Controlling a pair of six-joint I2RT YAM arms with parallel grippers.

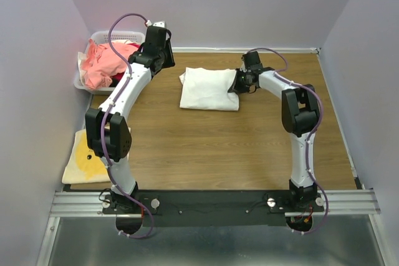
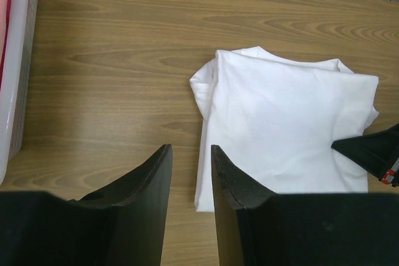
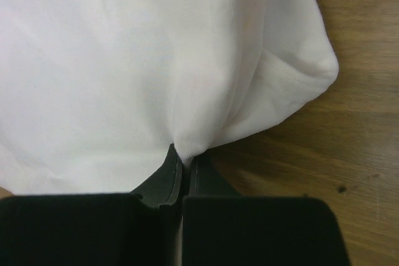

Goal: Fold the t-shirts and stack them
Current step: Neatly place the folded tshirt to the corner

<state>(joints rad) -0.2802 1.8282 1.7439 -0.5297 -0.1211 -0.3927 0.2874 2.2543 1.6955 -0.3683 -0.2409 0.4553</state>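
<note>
A folded white t-shirt (image 1: 209, 88) lies on the wooden table at the middle back; no print shows on it. My right gripper (image 1: 237, 83) is shut on the shirt's right edge, and the cloth bunches between the fingers in the right wrist view (image 3: 186, 154). My left gripper (image 1: 163, 60) is open and empty, above the table left of the shirt. In the left wrist view (image 2: 189, 149) the shirt (image 2: 287, 129) lies just right of its fingertips. A salmon-pink t-shirt (image 1: 103, 60) and a red one (image 1: 120, 78) lie crumpled in the basket.
The white lattice basket (image 1: 100, 34) stands at the back left corner; its wall shows in the left wrist view (image 2: 15, 60). A pale yellow and white cloth (image 1: 87, 157) lies at the table's front left edge. Walls close in the table on three sides.
</note>
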